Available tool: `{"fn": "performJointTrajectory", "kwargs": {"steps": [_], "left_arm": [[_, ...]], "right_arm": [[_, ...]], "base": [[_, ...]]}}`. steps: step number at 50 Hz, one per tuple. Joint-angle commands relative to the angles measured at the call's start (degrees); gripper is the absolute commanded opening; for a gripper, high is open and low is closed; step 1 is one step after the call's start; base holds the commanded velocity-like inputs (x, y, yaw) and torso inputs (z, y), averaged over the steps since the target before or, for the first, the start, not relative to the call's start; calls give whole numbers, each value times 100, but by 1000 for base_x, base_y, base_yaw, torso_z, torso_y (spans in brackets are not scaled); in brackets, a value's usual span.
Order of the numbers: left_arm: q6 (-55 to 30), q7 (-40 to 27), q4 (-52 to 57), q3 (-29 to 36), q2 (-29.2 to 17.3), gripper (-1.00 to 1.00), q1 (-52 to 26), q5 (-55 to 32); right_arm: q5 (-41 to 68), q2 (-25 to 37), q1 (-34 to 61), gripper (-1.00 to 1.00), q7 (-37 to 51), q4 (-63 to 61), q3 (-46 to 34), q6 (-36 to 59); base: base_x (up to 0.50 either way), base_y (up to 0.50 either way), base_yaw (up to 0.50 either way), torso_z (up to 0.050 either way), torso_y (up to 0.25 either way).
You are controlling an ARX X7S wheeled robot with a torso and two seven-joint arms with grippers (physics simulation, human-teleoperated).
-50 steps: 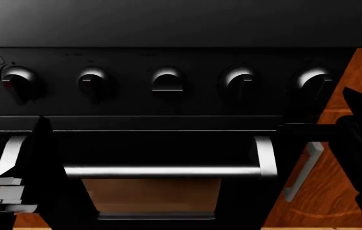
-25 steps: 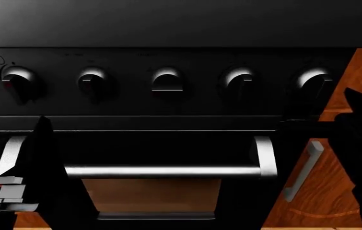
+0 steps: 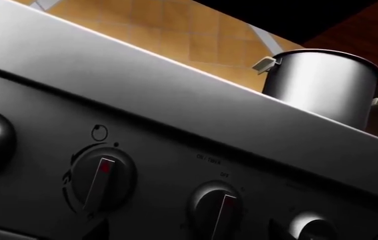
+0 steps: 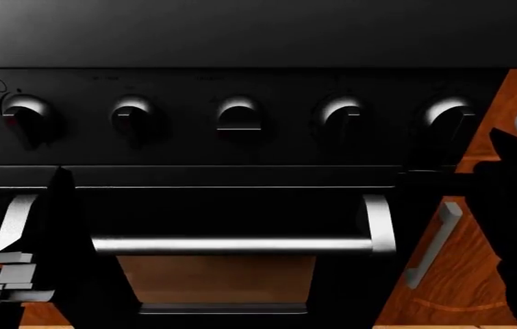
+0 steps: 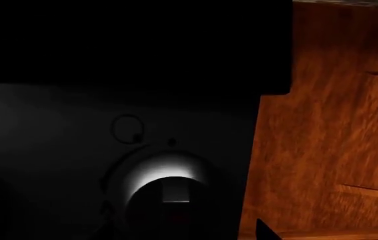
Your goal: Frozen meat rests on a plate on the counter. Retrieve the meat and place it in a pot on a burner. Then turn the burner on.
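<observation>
The black stove front (image 4: 240, 137) fills the head view, five knobs (image 4: 238, 113) in a row above the oven handle (image 4: 231, 245). Dark arm shapes rise at both lower corners; whether either end effector is clenched or released cannot be told. Reddish wooden cabinets (image 4: 491, 274) flank the right. The pot (image 3: 322, 85) stands upright on the stove top above the knobs.

Black stove front (image 4: 240, 147), five knobs (image 4: 238, 113), oven handle (image 4: 231, 245), wooden cabinet (image 4: 477, 274)
</observation>
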Motion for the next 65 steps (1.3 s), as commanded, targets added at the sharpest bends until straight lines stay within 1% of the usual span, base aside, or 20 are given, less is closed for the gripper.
{"fn": "performJointTrajectory", "kwargs": {"steps": [1, 30, 40, 41, 56, 65], "left_arm": [[23, 25, -58, 10, 28, 100, 17, -6], [-25, 44, -139, 31, 68, 100, -55, -62], [-23, 44, -146, 26, 72, 100, -43, -55], [-21, 43, -146, 23, 70, 100, -40, -55], [-17, 43, -106, 10, 57, 100, -9, -23], [10, 24, -81, -26, 29, 100, 34, -10]], "right_arm": [[-453, 28, -54, 100, -294, 109, -179, -169], [-1137, 81, -28, 100, -722, 436, -599, -545], [-1155, 91, 36, 100, -693, 477, -600, -624], [-1133, 96, 50, -100, -688, 454, -595, -622], [-905, 158, 175, -100, -547, 377, -517, -588], [-1102, 269, 246, -100, -662, 276, -660, -659]], "base": [[0, 0, 0, 0, 0], [3, 0, 2, 0, 0], [12, 1, 8, 0, 0], [13, 0, 8, 0, 0], [13, 3, 10, 0, 0], [12, 3, 10, 0, 0]]}}
